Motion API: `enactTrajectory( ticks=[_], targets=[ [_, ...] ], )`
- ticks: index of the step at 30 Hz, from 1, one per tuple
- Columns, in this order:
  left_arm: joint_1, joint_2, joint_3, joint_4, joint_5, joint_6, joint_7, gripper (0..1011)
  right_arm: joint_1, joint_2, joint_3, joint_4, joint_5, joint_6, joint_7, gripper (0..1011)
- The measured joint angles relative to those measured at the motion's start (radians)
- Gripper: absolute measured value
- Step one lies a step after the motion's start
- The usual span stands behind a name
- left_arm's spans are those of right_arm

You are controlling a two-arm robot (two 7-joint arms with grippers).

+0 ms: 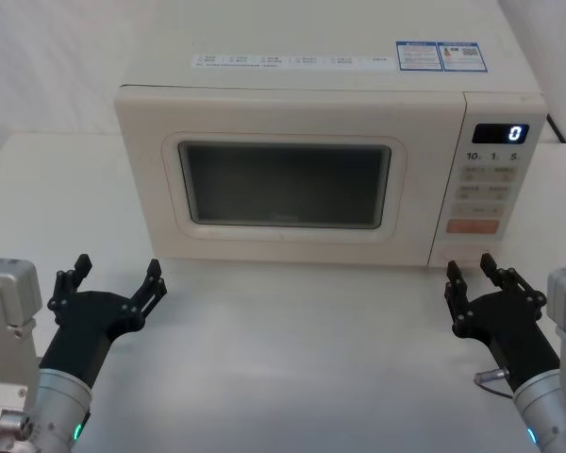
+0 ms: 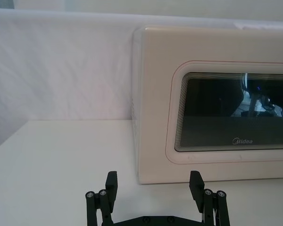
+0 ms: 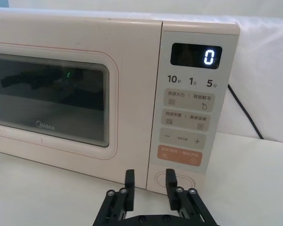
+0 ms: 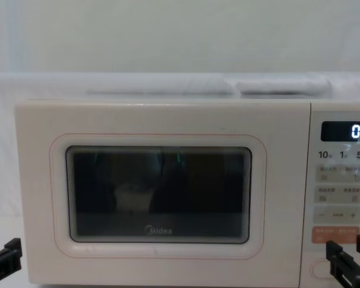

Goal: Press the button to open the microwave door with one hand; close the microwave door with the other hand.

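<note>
So far nothing is pressed: the microwave door point(image 1: 283, 179) sits flush and shut on the tabletop point(image 1: 302, 359). Your right gripper point(image 3: 149, 182) hovers just before the button point(image 3: 175, 181) low on the panel, jaws open. The left gripper point(image 1: 118, 283) waits near the door's left corner, jaws spread. Next, I judge, narrow the right jaws and push forward.

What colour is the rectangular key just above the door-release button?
Orange, with pale markings; the key sits above the cream button, clearest in the right wrist view.
</note>
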Motion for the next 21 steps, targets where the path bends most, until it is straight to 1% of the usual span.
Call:
enactTrajectory(
  ticks=[4,5,6,8,10,11,12,13,15,21],
  targets=[
    [0.0,0.0,0.0,0.0,0.0,0.0,0.0,1001,0.0,0.0,0.0,0.0,0.0,0.0,0.0,345],
    [0.0,0.0,0.0,0.0,0.0,0.0,0.0,1001,0.0,0.0,0.0,0.0,0.0,0.0,0.0,275],
    [0.0,0.0,0.0,0.0,0.0,0.0,0.0,1001,0.0,0.0,0.0,0.0,0.0,0.0,0.0,261],
    [0.0,0.0,0.0,0.0,0.0,0.0,0.0,1001,0.0,0.0,0.0,0.0,0.0,0.0,0.0,177],
    [0.0,0.0,0.0,0.0,0.0,0.0,0.0,1001,0.0,0.0,0.0,0.0,0.0,0.0,0.0,141],
    [0.0,0.0,0.0,0.0,0.0,0.0,0.0,1001,0.0,0.0,0.0,0.0,0.0,0.0,0.0,105],
    [0.0,0.0,0.0,0.0,0.0,0.0,0.0,1001,0.0,0.0,0.0,0.0,0.0,0.0,0.0,105],
    [0.0,0.0,0.0,0.0,0.0,0.0,0.0,1001,0.0,0.0,0.0,0.0,0.0,0.0,0.0,48],
    [0.0,0.0,0.0,0.0,0.0,0.0,0.0,1001,0.0,0.0,0.0,0.0,0.0,0.0,0.0,0],
    [0.0,0.0,0.0,0.0,0.0,0.0,0.0,1001,0.0,0.0,0.0,0.0,0.0,0.0,0.0,0]
  ],
)
